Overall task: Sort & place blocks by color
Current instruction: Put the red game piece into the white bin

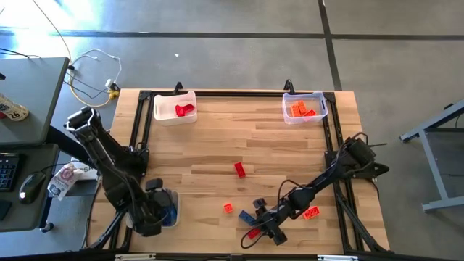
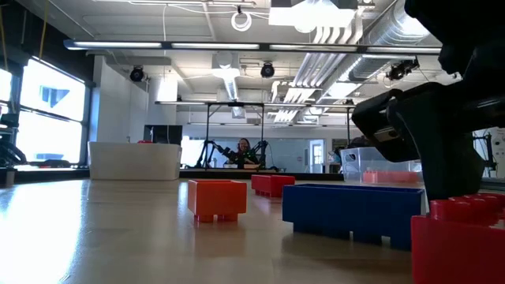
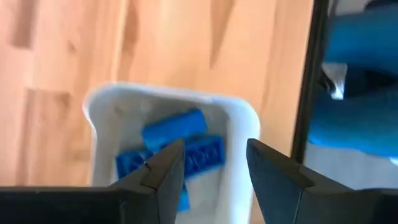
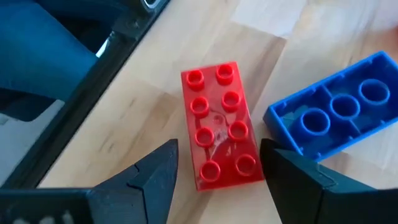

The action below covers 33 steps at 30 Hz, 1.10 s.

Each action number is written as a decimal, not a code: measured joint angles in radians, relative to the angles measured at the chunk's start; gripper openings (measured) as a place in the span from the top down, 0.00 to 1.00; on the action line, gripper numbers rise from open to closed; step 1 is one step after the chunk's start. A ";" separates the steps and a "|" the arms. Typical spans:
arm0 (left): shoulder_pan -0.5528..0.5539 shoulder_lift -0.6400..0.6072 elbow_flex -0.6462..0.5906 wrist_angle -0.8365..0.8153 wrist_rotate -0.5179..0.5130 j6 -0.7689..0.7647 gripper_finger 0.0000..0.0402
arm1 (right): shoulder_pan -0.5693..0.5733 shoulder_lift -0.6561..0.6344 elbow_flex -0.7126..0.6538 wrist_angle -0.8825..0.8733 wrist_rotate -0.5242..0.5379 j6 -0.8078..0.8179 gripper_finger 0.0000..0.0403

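Though glossy, red brick (image 4: 220, 127) (eight studs)

Right jaws, parted: red brick (image 4: 221, 127) between my fingers (image 4: 155, 177), bare counter (image 4: 155, 118) along one flank. Obstacle: blue brick (image 4: 339, 112) lying upturned, just beside the red one's other flank. Wide bare counter mid-board around a lone red block (image 1: 240, 170).

Table (image 1: 217, 145): pale wood, darker grain streaks, black frame at edges. Arms dark, near black.

Far left tray (image 1: 174, 109) whitish, red blocks (image 1: 185, 110) inside. Far right tray (image 1: 304, 107) clear-whitish, orange blocks (image 1: 304, 109). Near left tray (image 3: 236, 124) white, blue blocks (image 3: 174, 127).

Loose on wood: red block (image 1: 240, 170), small orange block (image 1: 228, 208), orange block (image 1: 312, 213), red studded brick (image 4: 219, 127), blue brick (image 4: 339, 109) showing hollow underside rings.
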 joint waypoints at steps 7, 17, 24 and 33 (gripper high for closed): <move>0.048 -0.010 0.000 0.000 -0.111 0.104 0.61 | 0.000 0.000 0.000 0.006 0.024 0.004 0.59; 0.178 -0.010 0.000 0.000 -0.382 0.262 0.61 | 0.000 -0.002 0.000 0.010 0.032 0.108 0.72; 0.315 -0.010 0.000 0.000 -0.387 0.288 0.61 | 0.000 -0.034 -0.001 0.011 0.042 0.191 0.72; 0.495 -0.010 0.000 0.025 -0.363 0.408 0.61 | -0.015 -0.103 -0.001 0.015 0.219 0.136 0.72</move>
